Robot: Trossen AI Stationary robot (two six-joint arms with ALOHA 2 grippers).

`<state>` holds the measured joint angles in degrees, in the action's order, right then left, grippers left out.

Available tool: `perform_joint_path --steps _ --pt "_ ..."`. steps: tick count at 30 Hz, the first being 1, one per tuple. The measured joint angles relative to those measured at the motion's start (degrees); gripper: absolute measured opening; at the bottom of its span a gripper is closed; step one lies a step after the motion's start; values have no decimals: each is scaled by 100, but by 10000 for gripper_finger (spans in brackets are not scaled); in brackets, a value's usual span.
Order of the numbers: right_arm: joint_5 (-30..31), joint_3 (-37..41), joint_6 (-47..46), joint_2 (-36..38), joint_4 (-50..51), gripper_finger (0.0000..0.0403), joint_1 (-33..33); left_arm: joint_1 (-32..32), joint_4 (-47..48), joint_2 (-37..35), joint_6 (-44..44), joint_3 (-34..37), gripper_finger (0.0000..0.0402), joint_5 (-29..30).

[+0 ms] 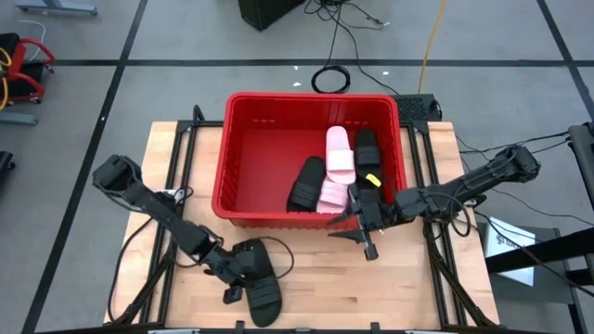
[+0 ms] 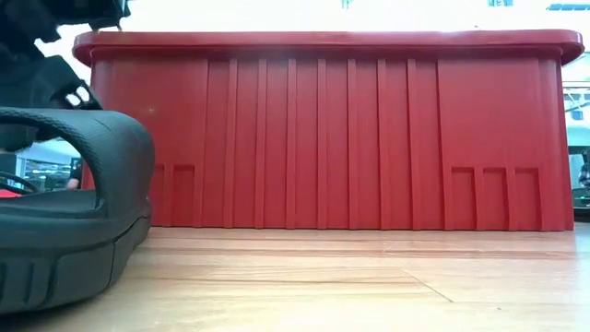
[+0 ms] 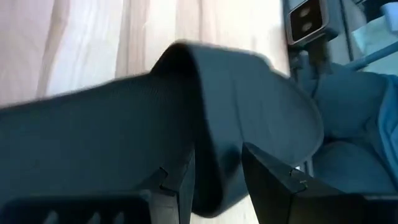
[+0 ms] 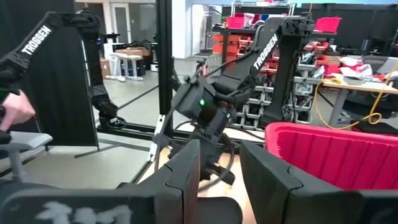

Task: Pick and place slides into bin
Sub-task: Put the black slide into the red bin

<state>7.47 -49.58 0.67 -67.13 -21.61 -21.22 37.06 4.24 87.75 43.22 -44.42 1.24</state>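
- Four slides in red bin (image 1: 243, 139): two black (image 1: 305, 185), two pink (image 1: 340, 151)
- One black slide (image 1: 263, 288) on table, left gripper (image 1: 243, 264) open astride its strap
- Right gripper (image 1: 368, 215) at bin's near rim, cannot tell grip

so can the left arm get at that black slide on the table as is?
Probably yes: the left gripper already sits at the black slide, with the strap between its fingers, nothing around blocking it.

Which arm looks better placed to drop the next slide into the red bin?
Probably the left. Its end effector is already at the black slide on the table, fingers straddling the strap. The right end effector hovers at the bin's near rim with no slide visible between its fingers.
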Motion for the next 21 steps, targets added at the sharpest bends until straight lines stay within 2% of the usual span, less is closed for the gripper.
perform_joint_path --steps 4,8,11,14,21 --pt "25 0 -2 0 -1 105 -103 0 -225 254 177 -2 127 -93" --pt "53 0 -4 0 -2 105 -171 -1 -882 543 197 -2 127 -399" --pt "363 0 -4 0 -3 105 -241 0 -1324 767 217 -2 127 -556" --pt "623 0 -4 0 0 105 -295 -5 -1482 914 254 -2 127 -662" --pt "611 0 -2 0 -4 105 -296 -4 -1640 959 126 -2 125 -669"
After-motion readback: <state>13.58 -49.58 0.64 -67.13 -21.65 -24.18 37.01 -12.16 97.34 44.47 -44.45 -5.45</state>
